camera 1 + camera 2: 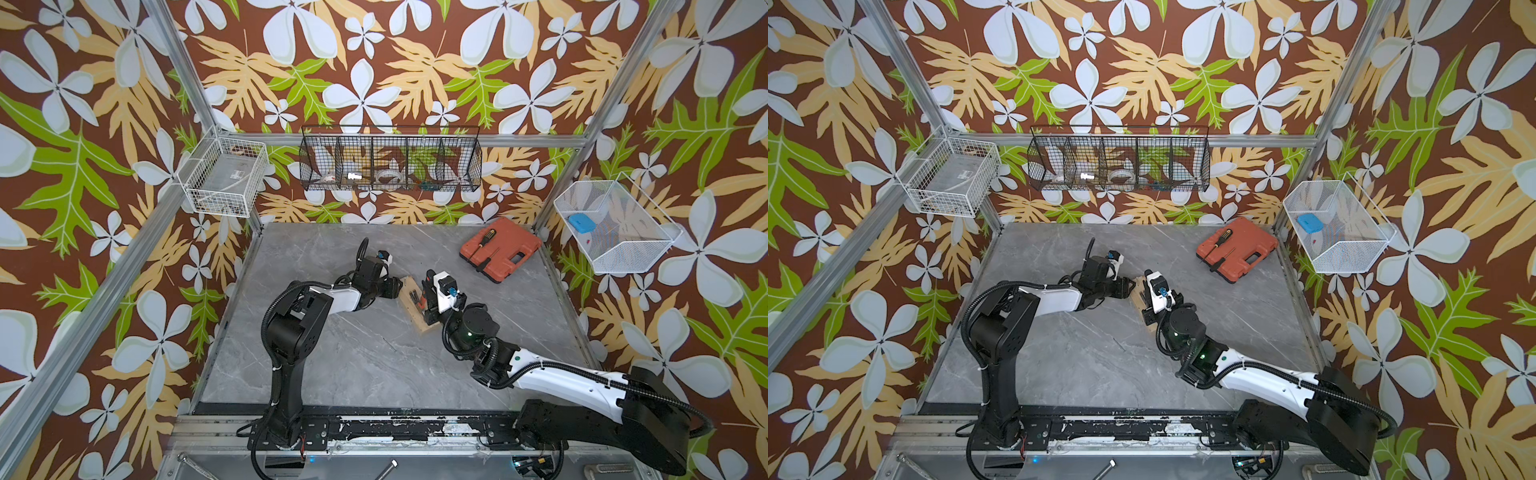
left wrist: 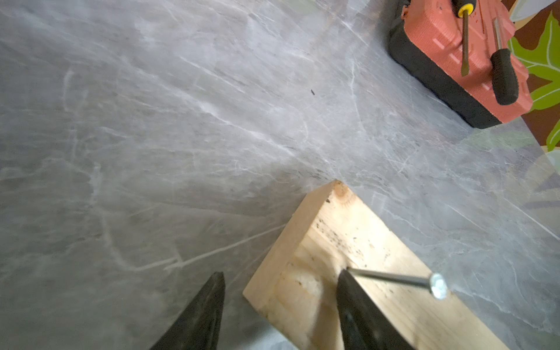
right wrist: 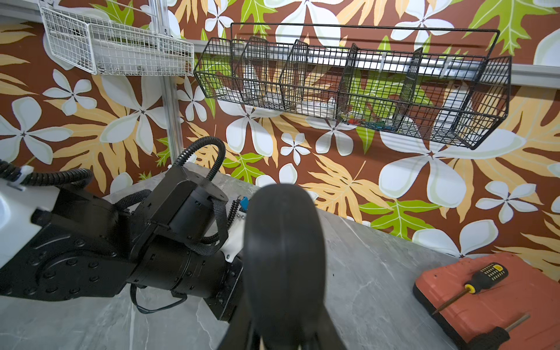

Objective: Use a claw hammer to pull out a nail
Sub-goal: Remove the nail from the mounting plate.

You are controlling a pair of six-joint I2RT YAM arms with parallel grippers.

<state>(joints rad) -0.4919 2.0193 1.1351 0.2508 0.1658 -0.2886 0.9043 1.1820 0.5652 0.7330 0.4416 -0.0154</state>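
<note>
A pale wooden block [image 2: 363, 236] lies mid-table, also seen in both top views [image 1: 424, 328] [image 1: 1138, 294]. A steel nail [image 2: 394, 278] stands out of its top face at a slant, head free. My left gripper [image 2: 283, 272] [image 1: 397, 286] is open at the block's end: one fingertip [image 2: 351, 291] rests over the top face by the nail's base, the other [image 2: 212, 300] hangs beside the block, apart from it. My right gripper [image 3: 285, 333] [image 1: 428, 303] is shut on the claw hammer's black rubber handle [image 3: 285, 242], held over the block. The hammer head is partly hidden.
An orange tool case [image 1: 505, 245] [image 3: 500, 303] sits at the back right with a black-and-yellow screwdriver [image 3: 481, 277] and another black-handled tool [image 2: 504, 78] on it. A black wire basket [image 1: 390, 164] and white baskets [image 1: 224, 178] [image 1: 611, 226] hang on the walls.
</note>
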